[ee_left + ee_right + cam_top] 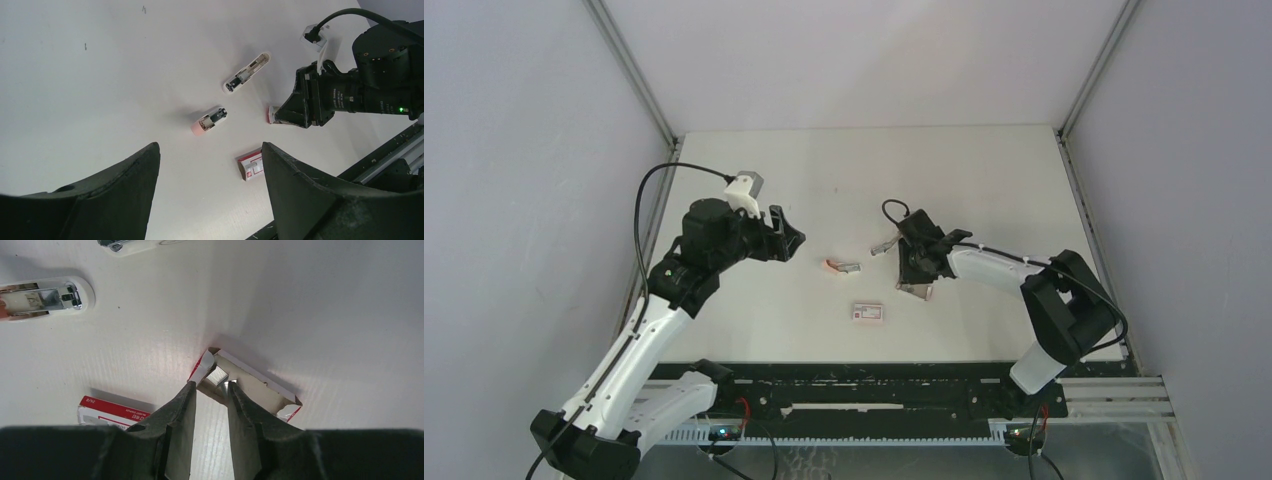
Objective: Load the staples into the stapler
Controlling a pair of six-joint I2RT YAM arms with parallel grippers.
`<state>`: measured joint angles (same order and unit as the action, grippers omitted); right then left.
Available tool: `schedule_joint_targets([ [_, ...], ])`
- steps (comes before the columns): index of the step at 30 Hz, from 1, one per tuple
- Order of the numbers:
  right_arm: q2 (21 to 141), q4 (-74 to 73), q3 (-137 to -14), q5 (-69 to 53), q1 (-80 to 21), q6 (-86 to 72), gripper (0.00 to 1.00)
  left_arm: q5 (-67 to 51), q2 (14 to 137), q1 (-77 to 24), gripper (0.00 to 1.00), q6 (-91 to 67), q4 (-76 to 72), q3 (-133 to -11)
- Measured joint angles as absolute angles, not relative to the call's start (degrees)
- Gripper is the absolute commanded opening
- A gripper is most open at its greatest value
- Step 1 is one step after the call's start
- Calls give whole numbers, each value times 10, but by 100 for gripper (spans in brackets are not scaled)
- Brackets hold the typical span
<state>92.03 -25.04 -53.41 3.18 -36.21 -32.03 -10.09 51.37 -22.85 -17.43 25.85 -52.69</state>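
Two staplers lie on the white table. One is white with a pink end (844, 267) (210, 120) (45, 295). The other is a longer white one (884, 243) (247, 71) (130, 244). The staples (218, 375), a small shiny grey block, sit in a torn-open cardboard box (260, 390) (917, 291). My right gripper (212, 385) (914, 283) stands low over that box, narrowly open. Its tips are at the near end of the block, and the table shows between its fingers. My left gripper (210, 147) (792, 243) hovers wide open to the left, holding nothing.
A small closed white box with a red label (867, 312) (251, 165) (112, 410) lies near the table's front edge. The black rail (874, 390) runs along that edge. Grey walls close in the table on the left, the right and the back.
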Motion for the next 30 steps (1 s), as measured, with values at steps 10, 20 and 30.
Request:
schedule_joint_targets([
  [10,932,-250,-534,40,-369,-363,29,-100,517,-229,79,-174,263,-527],
  [20,936,-250,-534,46,-372,-376,30,-98,517,-229,79,-174,263,-527],
  [30,941,-251,-534,58,-379,-383,30,-96,517,-229,79,-173,263,-527],
])
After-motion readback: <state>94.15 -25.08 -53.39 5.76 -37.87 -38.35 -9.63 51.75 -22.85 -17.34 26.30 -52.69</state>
